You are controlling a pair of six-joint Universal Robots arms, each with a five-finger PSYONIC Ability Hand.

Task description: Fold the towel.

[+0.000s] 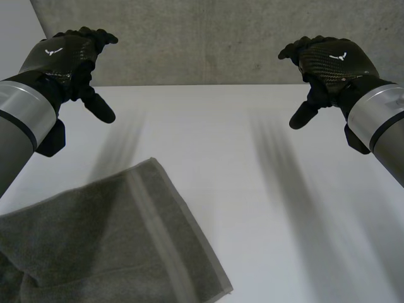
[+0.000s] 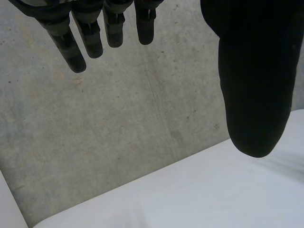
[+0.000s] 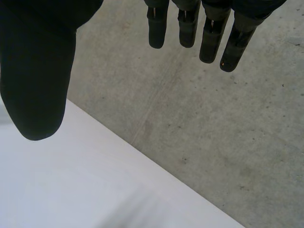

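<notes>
We are hovering both hands, towel untouched.
In the head view we are seeing the left hand and right hand raised, the grey towel lying at the table's near left; in each wrist view, fingers are hanging straight, gripping nothing. Folding seems wholly ahead.

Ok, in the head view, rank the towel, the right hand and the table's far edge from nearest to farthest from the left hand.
1. Table's far edge, right by the left hand.
2. Towel, on the table, nearer the robot.
3. Right hand, across at the right side.
</notes>
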